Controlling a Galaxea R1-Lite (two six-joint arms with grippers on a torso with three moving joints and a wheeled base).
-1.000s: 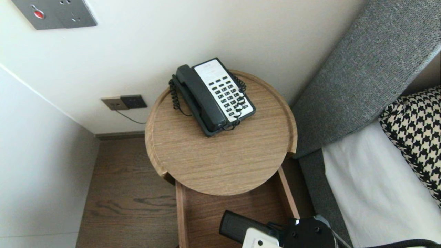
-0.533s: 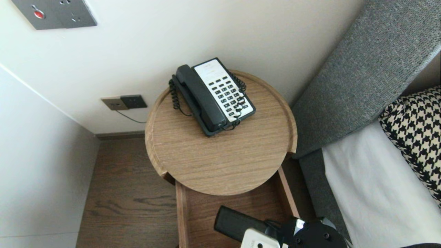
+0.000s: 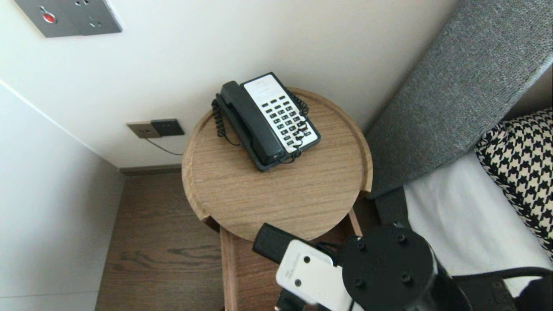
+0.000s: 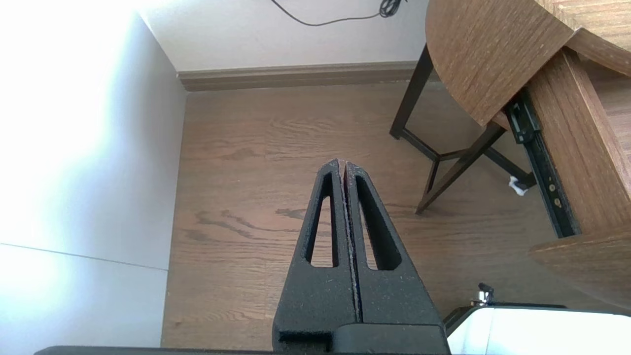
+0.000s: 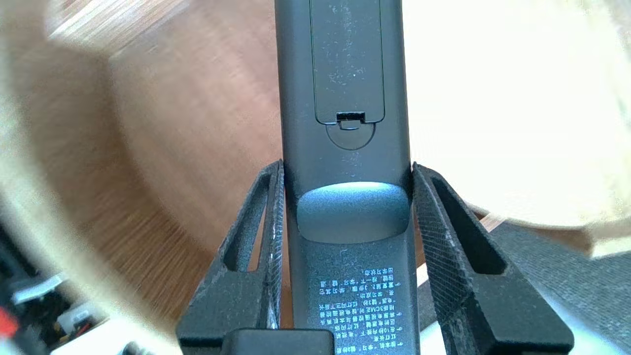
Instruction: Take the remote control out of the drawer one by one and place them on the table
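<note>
My right gripper [image 5: 345, 167] is shut on a black remote control [image 5: 345, 98], which lies back side up with its battery cover showing. In the head view the remote's far end [image 3: 270, 242] juts out from under the wrist [image 3: 384, 268], just at the front rim of the round wooden side table [image 3: 276, 203]. Below the tabletop is the open drawer [image 3: 228, 268]. A black and white desk phone [image 3: 265, 121] sits at the back of the tabletop. My left gripper [image 4: 342, 165] is shut and empty, parked low over the wooden floor left of the table.
A bed with a white sheet [image 3: 458, 233], a houndstooth pillow [image 3: 518, 172] and a grey headboard [image 3: 453, 95] stands right of the table. Walls close in behind and on the left, with a socket [image 3: 155, 128]. The table's dark legs [image 4: 443, 158] stand on the floor.
My right arm has risen and moved forward with the remote. The remote's end went from over the open drawer up to the tabletop's front rim. The left arm kept still.
</note>
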